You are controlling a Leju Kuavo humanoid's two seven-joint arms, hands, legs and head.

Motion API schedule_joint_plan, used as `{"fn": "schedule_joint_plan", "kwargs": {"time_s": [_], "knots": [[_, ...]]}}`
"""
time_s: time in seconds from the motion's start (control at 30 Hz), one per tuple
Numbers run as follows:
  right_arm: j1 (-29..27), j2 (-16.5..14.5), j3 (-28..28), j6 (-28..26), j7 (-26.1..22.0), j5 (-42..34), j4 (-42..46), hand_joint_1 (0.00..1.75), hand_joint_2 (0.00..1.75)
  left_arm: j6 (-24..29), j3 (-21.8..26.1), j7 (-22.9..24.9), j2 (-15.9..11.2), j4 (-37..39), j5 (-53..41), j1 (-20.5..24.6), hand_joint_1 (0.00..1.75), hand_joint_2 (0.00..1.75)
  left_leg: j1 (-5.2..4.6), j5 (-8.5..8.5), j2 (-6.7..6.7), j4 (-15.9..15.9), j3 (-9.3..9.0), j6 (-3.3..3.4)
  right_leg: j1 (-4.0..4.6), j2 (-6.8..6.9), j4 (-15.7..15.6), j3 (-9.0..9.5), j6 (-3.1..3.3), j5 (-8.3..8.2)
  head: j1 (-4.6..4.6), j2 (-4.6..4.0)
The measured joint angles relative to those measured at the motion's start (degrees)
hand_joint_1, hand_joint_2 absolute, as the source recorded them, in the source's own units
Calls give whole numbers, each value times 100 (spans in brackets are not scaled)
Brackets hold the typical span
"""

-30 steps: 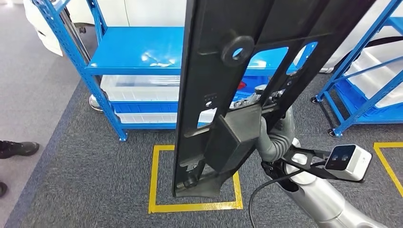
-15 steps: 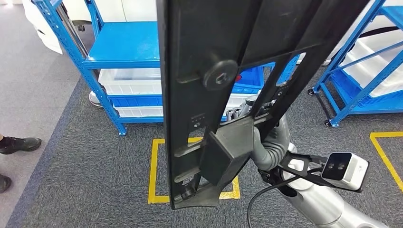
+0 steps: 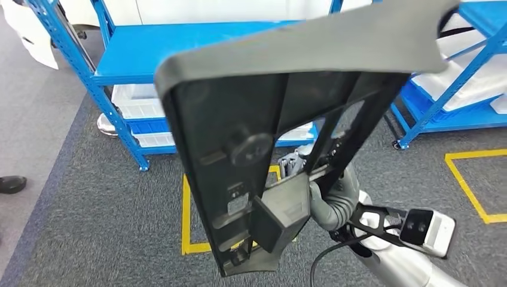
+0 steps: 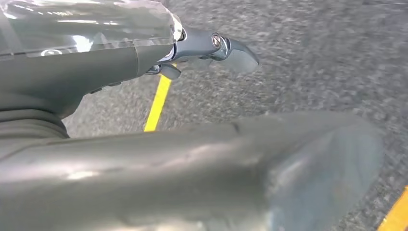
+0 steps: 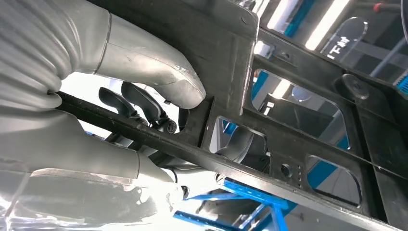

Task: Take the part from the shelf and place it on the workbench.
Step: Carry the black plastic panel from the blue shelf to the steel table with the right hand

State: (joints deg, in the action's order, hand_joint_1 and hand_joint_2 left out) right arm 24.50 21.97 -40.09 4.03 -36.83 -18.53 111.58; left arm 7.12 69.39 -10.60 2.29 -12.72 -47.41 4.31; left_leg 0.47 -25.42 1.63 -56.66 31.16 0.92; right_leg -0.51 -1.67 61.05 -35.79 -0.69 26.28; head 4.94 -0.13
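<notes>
Progress: Since the part (image 3: 281,149) is off the shelf (image 3: 179,54) and up in the air in front of the shelf, I judge the taking step done and the placing step not yet done.
Part: I see a long black plastic panel with ribs and cut-out windows, held roughly upright and tilted, its wide end nearest the head camera and its narrow end low, on the near side of the shelf.
Right hand: My right hand (image 3: 326,194) holds the part around one of its cross-bars; in the right wrist view the thick thumb (image 5: 159,72) presses on one face and the dark fingers (image 5: 139,103) wrap behind the bar.
Left hand: In the left wrist view I see my left hand (image 4: 211,48) with dark fingers stretched out over the carpet, and a blurred grey surface lies close to the camera; I cannot tell whether this hand holds anything.
Shelf: The blue rack stands beyond the part, with white trays (image 3: 140,101) on its lower levels.
Floor: A yellow taped square (image 3: 186,215) marks the grey carpet just in front of the shelf, under the part.
Bystander: A dark shoe (image 3: 12,183) rests on the carpet, well to the left of the shelf.
Left to do: I see no workbench here, so I judge that carrying the part away from the shelf and setting it down is all ahead.
</notes>
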Motion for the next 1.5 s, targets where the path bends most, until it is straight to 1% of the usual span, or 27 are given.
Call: {"fn": "schedule_joint_plan", "kwargs": {"time_s": [0.1, 0.13, 0.17, 0.2, 0.23, 0.3, 0.37, 0.43, 0.5, 0.57, 0.6, 0.63, 0.67, 0.73, 0.8, 0.83, 0.87, 0.93, 1.0, 1.07, 1.13, 1.17, 1.2, 1.23, 1.3, 1.37, 1.5], "knots": [[-174, -5, 70, -46, 5, 213, 107, 175, 175, -82, -6, -35, -7, -1, -69, -4, 0, 0, -28, 25, -160, 4, 41, 43, -29, 102, 1080, -466, -26, 542, 0, 0], [-250, -5, 91, -58, -2, 283, 131, 175, 175, -139, -11, -43, -10, -1, -91, -5, 0, 0, -38, 28, -216, 1, 53, 48, -35, 116, 1284, -540, -33, 590, 0, 0], [-321, -5, 114, -65, -8, 356, 158, 175, 175, -205, -17, -53, -13, -1, -105, -4, 0, 0, -45, 29, -275, -4, 62, 49, -38, 135, 1265, -504, -34, 532, 0, 0], [-373, -5, 138, -68, -14, 415, 189, 175, 175, -270, -23, -63, -15, -1, -116, -1, 0, 0, -49, 28, -333, -9, 66, 46, -36, 176, 1013, -349, -26, 387, 0, 0], [-401, -5, 159, -67, -18, 461, 223, 175, 175, -327, -29, -73, -15, -1, -122, 4, 0, 0, -54, 24, -391, -18, 64, 40, -28, 270, 603, -110, -10, 209, 0, 0], [-420, -5, 197, -64, -27, 538, 297, 175, 175, -421, -40, -91, -19, -1, -131, 12, 0, 0, -81, 7, -504, -40, 60, 5, 30, 506, -104, 273, 52, 9, 0, 0], [-449, -5, 223, -67, -36, 660, 368, 175, 175, -505, -51, -110, -26, -1, -152, 14, 0, 0, -99, -3, -618, -49, 53, -50, 83, 552, -309, 348, 119, -7, 0, 0], [-510, -4, 256, -69, -42, 812, 458, 175, 175, -567, -60, -122, -34, -1, -175, 32, 0, 0, -89, -23, -690, -61, 45, -111, 66, 414, -336, 330, 182, -50, 0, 0], [-554, 9, 299, -62, -45, 933, 575, 175, 175, -616, -64, -126, -41, -1, -182, 53, 0, 0, -71, -222, -532, -315, 142, -174, 35, 308, -376, 328, 248, -97, 0, 0], [-580, 22, 326, -47, -46, 1013, 677, 175, 175, -655, -65, -126, -54, -1, -186, 48, 0, 0, -49, -621, -294, -1014, 443, -218, 31, 196, -385, 309, 289, -123, 0, 0], [-601, 22, 333, -40, -46, 1046, 719, 175, 175, -666, -65, -123, -61, -1, -189, 40, 0, 0, -43, -788, -242, -1400, 614, -228, 35, 129, -380, 294, 297, -130, 0, 0], [-627, 23, 340, -30, -46, 1082, 763, 175, 175, -673, -65, -117, -67, -1, -189, 33, 0, 0, -41, -863, -218, -1662, 732, -235, 38, 56, -371, 281, 297, -136, 0, 0], [-651, 24, 349, -14, -46, 1120, 813, 175, 175, -679, -65, -108, -70, -1, -192, 28, 0, 0, -40, -821, -208, -1708, 749, -236, 39, -19, -359, 271, 294, -140, 0, 0], [-694, 24, 364, 34, -46, 1199, 941, 175, 175, -695, -65, -84, -71, -1, -211, 27, 0, 0, -29, -446, -118, -1125, 457, -220, 34, -173, -327, 265, 278, -142, 0, 0], [-738, 23, 391, 78, -46, 1262, 1072, 175, 175, -720, -67, -58, -73, -1, -254, 23, 0, 0, -6, -169, 169, -368, 88, -192, 33, -318, -288, 242, 237, -140, 0, 0], [-763, 23, 411, 101, -46, 1284, 1129, 175, 175, -733, -68, -45, -73, -1, -277, 16, 0, 0, 0, -130, 273, -169, -1, -180, 26, -384, -273, 218, 205, -145, 0, 0], [-796, 23, 436, 124, -46, 1306, 1181, 175, 175, -742, -72, -34, -74, -1, -298, 9, 0, 0, -4, -150, 313, -106, -24, -162, 16, -450, -269, 192, 167, -158, 0, 0], [-871, 23, 489, 158, -46, 1353, 1276, 175, 175, -755, -90, -28, -73, -1, -331, 12, 0, 0, -5, -117, 180, -64, -35, -101, -6, -547, -268, 152, 93, -184, 0, 0], [-928, 24, 540, 164, -46, 1395, 1345, 175, 175, -770, -120, -35, -70, -1, -362, 30, 0, 0, 9, -69, 34, -4, -55, -27, 8, -349, -80, 53, 48, -52, -1, 0], [-953, 24, 580, 166, -46, 1421, 1374, 175, 175, -782, -150, -39, -69, -1, -382, 16, 0, 0, 1, -50, -115, 25, -55, 12, 14, -17, 534, -226, 23, 304, 0, 0], [-987, 24, 598, 184, -46, 1432, 1378, 175, 175, -786, -166, -39, -68, -1, -388, -10, 0, 0, -12, -54, -278, 21, -45, 20, -11, 108, 1193, -522, -3, 567, 2, 0], [-1016, 24, 599, 199, -46, 1439, 1380, 175, 175, -784, -170, -39, -64, -1, -388, -12, 0, 0, -14, -59, -357, 17, -42, 17, -23, 134, 1293, -557, -13, 557, 2, 0], [-1045, 24, 599, 224, -46, 1440, 1384, 175, 175, -782, -174, -42, -54, -1, -384, -8, 0, 0, -15, -66, -430, 13, -42, 9, -33, 165, 1164, -479, -17, 445, 2, 0], [-1070, 24, 600, 251, -46, 1431, 1386, 175, 175, -779, -177, -45, -40, -1, -379, -3, 0, 0, -15, -77, -496, 8, -48, -3, -36, 241, 832, -294, -13, 267, 2, 0], [-1089, 24, 608, 328, -46, 1386, 1385, 175, 175, -773, -181, -51, -4, 0, -365, 2, 0, 0, -38, -108, -616, -8, -70, -46, 1, 571, 61, 114, 31, 14, 2, 0], [-1093, 24, 624, 398, -46, 1354, 1361, 175, 175, -765, -181, -54, 32, 1, -359, 2, 0, 0, -72, -138, -727, -19, -87, -101, 54, 745, -269, 262, 103, -25, 2, 0], [-1100, 24, 634, 438, -46, 1349, 1336, 175, 175, -760, -181, -57, 61, 0, -358, 3, 0, 0, -83, -153, -809, -20, -97, -137, 75, 654, -268, 239, 141, -27, 2, 0]]}}
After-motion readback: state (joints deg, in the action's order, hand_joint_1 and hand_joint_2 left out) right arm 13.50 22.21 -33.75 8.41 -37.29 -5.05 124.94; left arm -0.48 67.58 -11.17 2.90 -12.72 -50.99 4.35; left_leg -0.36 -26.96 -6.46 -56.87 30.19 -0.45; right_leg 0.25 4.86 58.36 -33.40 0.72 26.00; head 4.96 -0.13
